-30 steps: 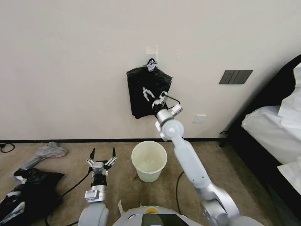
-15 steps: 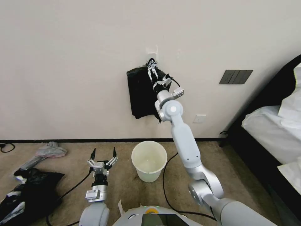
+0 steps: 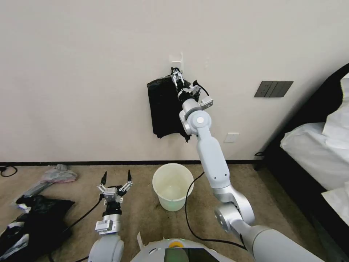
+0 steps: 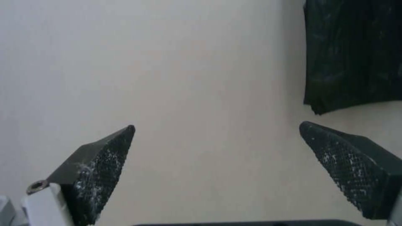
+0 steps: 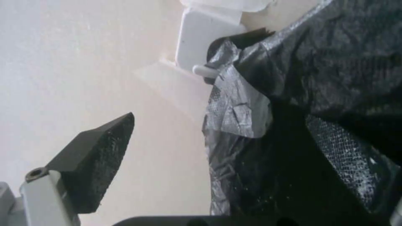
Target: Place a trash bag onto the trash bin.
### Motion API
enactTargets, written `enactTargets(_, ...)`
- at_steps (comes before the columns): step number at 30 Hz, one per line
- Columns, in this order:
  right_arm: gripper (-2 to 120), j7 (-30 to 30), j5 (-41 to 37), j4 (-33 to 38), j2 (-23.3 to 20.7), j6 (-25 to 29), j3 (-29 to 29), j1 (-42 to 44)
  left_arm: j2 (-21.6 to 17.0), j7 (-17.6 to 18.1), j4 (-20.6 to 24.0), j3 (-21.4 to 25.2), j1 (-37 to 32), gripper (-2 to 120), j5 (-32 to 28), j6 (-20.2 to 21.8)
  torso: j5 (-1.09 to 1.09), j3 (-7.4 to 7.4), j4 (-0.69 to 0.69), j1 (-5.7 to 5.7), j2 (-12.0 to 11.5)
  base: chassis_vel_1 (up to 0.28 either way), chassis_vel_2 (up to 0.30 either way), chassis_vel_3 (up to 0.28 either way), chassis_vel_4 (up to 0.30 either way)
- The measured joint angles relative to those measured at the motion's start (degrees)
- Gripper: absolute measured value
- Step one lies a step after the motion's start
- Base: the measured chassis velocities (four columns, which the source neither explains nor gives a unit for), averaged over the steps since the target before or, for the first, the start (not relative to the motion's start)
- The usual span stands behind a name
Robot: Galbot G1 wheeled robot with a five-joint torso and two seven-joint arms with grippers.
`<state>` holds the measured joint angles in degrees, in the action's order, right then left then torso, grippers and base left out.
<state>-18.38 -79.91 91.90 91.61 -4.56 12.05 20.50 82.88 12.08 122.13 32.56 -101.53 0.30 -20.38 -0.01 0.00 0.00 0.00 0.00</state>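
A thick bundle of black bags hangs from a white wall hook by its grey-tied top. My right gripper is raised to that top and stands open. One of its fingers is on the wall side, the other finger lies against the black film, and the grey tie sits between them. The trash bag is in view in the bundle. The cream-white trash bin stands upright on the carpet below. My left gripper waits open, low and left of the bin, pointing at the wall.
A black heap with grey-white patches and a grey bag lie on the carpet at left. A black cable runs beside the bin. A bed fills the right side. Wall plates sit right of the bundle.
My right arm has risen from the bundle's middle to its grey-tied top by the hook. The left gripper has shifted slightly left.
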Motion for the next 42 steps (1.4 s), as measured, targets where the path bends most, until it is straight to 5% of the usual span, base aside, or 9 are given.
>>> enactTargets(10, 83, 0.6, 0.2, 0.7, 0.4, 0.0, 0.4, -0.1, -0.2, 0.3, 1.9, -0.2, -0.1, 100, 0.3, 0.4, 0.01, 0.0, 0.0, 0.0, 0.0, 0.0, 0.0, 0.0, 0.0)
enactTargets(29, 7, 1.3, 2.1, 1.6, 0.6, 0.0, 1.0, 1.0, -0.5, 0.5, 3.3, 0.5, -0.4, 100, 0.5, 1.1, 0.01, 0.0, -0.01, 0.0, 0.0, 0.0, 0.0, 0.0, 0.0)
enactTargets(42, 0, 1.5, 2.6, 2.2, 0.0, 0.0, 0.3, 1.6, -0.4, 0.5, 3.6, 0.3, -0.5, 100, 0.6, 1.1, 0.01, 0.0, 0.0, 0.0, 0.0, 0.0, 0.0, 0.0, 0.0)
